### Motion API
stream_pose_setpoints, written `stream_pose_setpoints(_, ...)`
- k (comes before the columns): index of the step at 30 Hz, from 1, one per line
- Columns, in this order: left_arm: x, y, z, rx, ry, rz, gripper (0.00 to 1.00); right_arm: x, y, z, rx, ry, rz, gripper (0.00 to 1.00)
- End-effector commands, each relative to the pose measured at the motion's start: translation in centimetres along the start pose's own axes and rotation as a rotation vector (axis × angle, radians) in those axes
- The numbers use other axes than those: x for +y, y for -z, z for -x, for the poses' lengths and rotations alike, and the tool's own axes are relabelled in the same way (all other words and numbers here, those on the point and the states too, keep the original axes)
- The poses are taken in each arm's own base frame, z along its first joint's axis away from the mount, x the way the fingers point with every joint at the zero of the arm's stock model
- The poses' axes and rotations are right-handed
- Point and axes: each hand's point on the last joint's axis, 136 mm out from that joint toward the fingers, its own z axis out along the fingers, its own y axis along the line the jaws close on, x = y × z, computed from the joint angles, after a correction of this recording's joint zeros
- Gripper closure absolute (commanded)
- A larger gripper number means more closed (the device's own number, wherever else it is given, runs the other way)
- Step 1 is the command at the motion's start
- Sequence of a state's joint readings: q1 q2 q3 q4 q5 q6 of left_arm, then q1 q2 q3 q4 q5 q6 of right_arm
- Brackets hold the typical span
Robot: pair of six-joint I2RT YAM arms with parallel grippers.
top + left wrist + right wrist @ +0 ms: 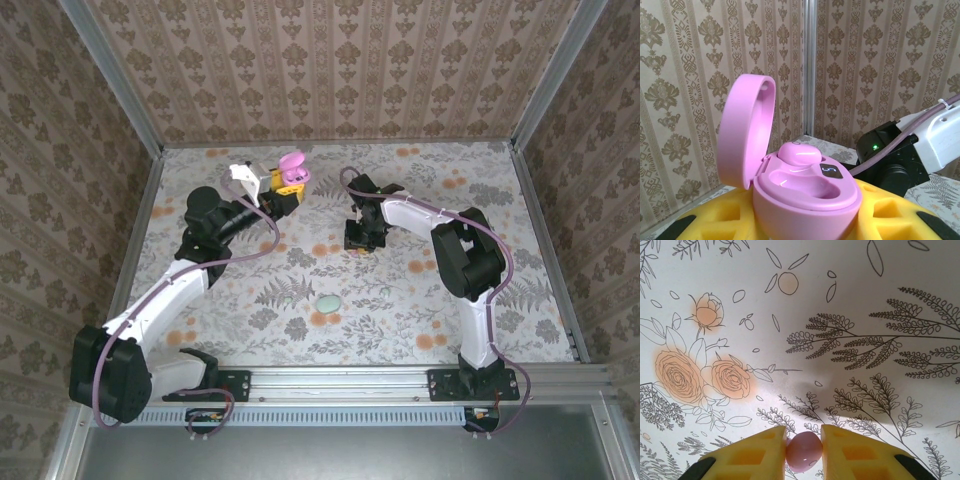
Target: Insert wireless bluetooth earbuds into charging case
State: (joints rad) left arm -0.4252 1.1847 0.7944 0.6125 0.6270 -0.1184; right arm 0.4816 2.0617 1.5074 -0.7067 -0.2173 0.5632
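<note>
one earbud (804, 452) in right claw (803, 436), open case (807, 197) in left claw (284, 189)

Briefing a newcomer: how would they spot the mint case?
On the floral table, look near the front edge, at the middle. The mint case lies there, a pale oval pebble; the pink case is open and held by the left tool.

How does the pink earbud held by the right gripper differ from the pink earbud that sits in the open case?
The held earbud is pinched between the right gripper's yellow fingers, outside any case; the seated earbud rests in one slot of the open pink charging case. The held earbud shows most of its rounded body; the seated earbud shows its top alone. Both are pink, smooth and rounded.
</note>
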Motion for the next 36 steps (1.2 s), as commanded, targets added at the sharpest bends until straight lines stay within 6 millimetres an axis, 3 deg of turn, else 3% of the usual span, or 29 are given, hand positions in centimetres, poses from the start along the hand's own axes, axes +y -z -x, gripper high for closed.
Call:
stream_pose_setpoints(1, -0.2, -0.2, 1.9, -0.033, -0.045, -0.004, 0.68, 0.5, -0.1, -0.2, 0.021, 0.015, 0.014, 0.74)
stream_pose_setpoints(21, -0.1, -0.1, 1.4, -0.023, -0.043, 0.003, 0.68, 0.6, -0.4, -0.3, 0.033, 0.011, 0.019, 0.73)
stream_pose_setpoints(29, 0.4, -0.5, -0.6, 0.027, -0.019, 0.011, 0.68, 0.8, 2.3, 0.1, -0.03, 0.022, 0.013, 0.74)
stream_pose_setpoints(36, 0.9, -1.3, -3.0, 0.074, 0.012, 0.002, 0.68, 1.6, 7.7, 1.0, -0.15, 0.041, 0.034, 0.74)
